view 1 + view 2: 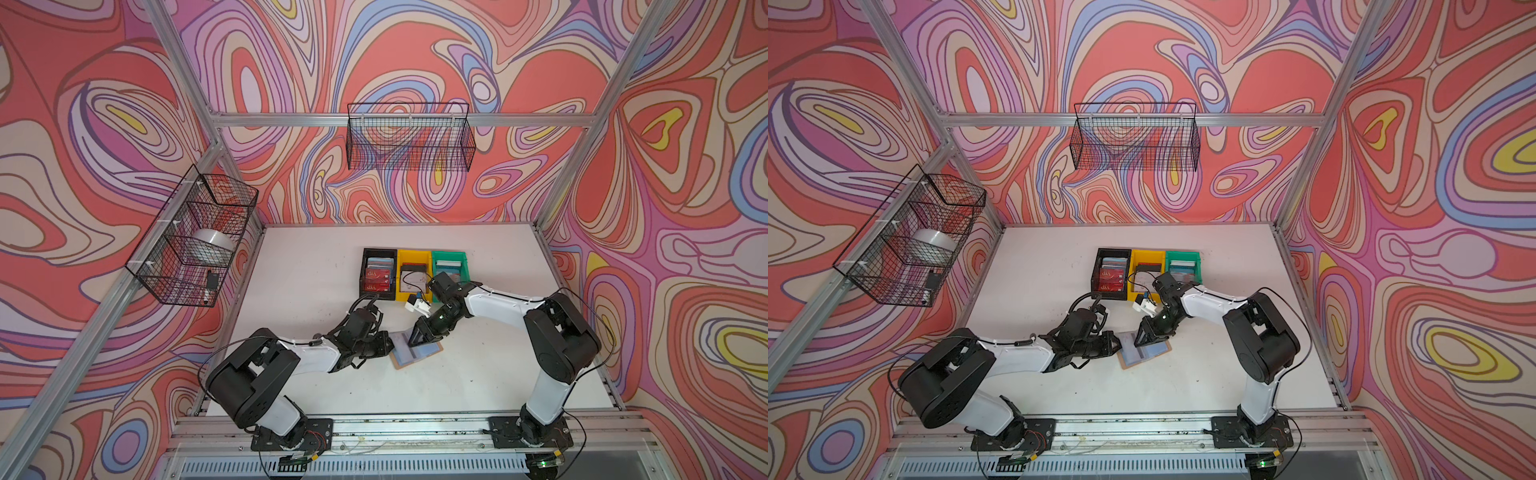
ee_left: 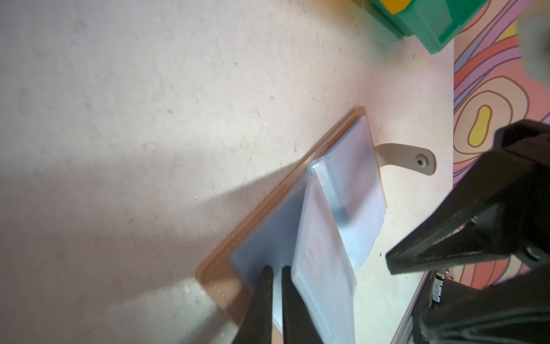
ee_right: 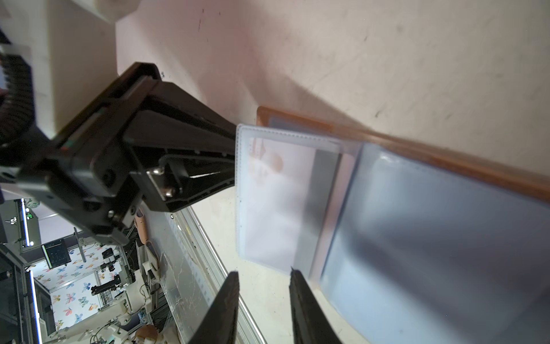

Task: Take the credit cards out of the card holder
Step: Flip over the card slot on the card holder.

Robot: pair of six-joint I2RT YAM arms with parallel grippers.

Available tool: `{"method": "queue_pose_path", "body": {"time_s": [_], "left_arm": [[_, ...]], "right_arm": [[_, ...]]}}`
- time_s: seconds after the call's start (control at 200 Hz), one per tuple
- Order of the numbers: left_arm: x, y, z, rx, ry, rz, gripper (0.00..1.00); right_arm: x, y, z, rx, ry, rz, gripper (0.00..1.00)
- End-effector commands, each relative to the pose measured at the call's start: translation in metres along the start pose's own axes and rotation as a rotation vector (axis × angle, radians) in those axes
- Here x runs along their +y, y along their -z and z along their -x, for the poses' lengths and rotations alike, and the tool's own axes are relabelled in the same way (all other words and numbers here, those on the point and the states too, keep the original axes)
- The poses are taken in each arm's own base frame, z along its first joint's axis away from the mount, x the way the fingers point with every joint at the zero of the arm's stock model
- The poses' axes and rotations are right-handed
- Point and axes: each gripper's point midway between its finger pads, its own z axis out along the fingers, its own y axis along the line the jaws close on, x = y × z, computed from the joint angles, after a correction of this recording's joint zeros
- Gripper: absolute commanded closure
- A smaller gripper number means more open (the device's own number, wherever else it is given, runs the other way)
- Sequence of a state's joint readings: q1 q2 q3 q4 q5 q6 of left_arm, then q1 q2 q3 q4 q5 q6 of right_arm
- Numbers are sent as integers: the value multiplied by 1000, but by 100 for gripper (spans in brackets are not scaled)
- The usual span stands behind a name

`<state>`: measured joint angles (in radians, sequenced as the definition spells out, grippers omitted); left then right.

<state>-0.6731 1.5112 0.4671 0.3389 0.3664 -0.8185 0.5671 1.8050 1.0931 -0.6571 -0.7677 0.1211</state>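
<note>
White tabletop (image 1: 316,266), swirled walls all round. Right gripper (image 3: 263,272): fingers moderately apart, nothing between them, tips just short of one short end of a lifted clear sleeve (image 2: 323,253), pointing along its length. Inside that sleeve, a white credit card (image 3: 273,193) with faint reddish marks, long axis in line with those fingers, not yet drawn out. Sleeve's mouth not made out. Left gripper (image 2: 276,268): fingers narrow, tips on the flat bluish pages just beside the lifted one; nipping a page or only pressing, cannot tell. Under both, the tan card holder (image 1: 424,354), open and flat, lower middle of the frame in both top views, spine running roughly up and down the frame, snap tab (image 2: 407,158) loose on the table. Judged from this: right arm better lined up for the card, straight ahead and close; left arm suited to steadying. Further up the frame, black bin (image 1: 378,251), yellow bin (image 1: 413,254) and green bin (image 1: 451,254) in a row, cards already inside.
</note>
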Motion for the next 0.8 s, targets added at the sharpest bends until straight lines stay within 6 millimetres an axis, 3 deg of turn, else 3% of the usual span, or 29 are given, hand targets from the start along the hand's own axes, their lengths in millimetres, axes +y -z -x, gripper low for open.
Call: {"method": "queue_pose_path", "body": {"time_s": [0.0,0.135,0.21,0.235,0.491,0.796], "left_arm": [[-3,10,0,-5,-16,-5,87],[-10,11,10,-26,-49,-6,87],[-7,4,5,10,-50,1,87],[-19,2,14,1,-57,-25,87],[-38,-17,25,6,-33,-120,88],[-25,10,23,-4,-74,-4,87]], "right_arm": [[-10,-2,-2,12,-18,-58,68],[-13,-4,-1,14,-26,-61,68],[-13,-4,1,12,-26,-59,68],[-14,-4,1,11,-27,-62,68],[-13,-2,-1,3,-32,-47,68],[-18,-16,-2,37,-48,-4,68]]}}
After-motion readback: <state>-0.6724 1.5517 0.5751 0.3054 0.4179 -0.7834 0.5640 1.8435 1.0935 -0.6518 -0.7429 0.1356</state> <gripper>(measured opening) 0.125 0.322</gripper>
